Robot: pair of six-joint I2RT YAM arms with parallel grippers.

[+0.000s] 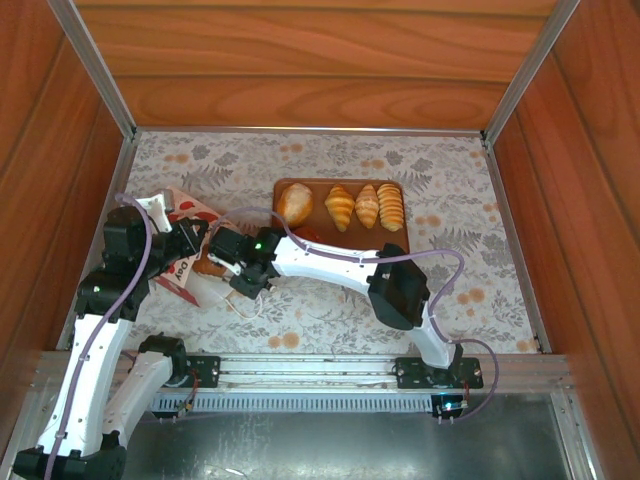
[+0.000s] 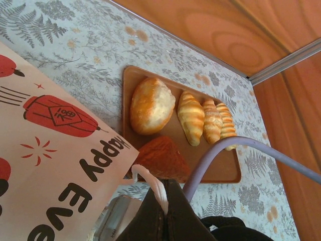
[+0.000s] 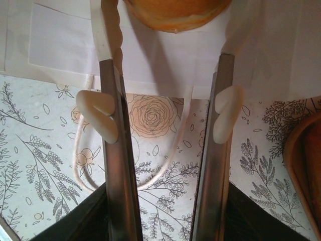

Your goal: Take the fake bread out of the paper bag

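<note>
Metal jaws, glossy bun, white paper bag

Bright, warm and even from above, with only short soft shadows under the arms on the worktop. Glows orange off the wooden walls and glints faintly along the metal rail. Reads sharp across the overhead view, bending straight edges slightly near the corners. Holds crisp focus on the tray from the left wrist, softens on the near cable. From the right wrist, bleaches the paper bag almost white, blurs the fake bread at the top edge, and lays a dull sheen down the jaws of the right gripper.
</note>
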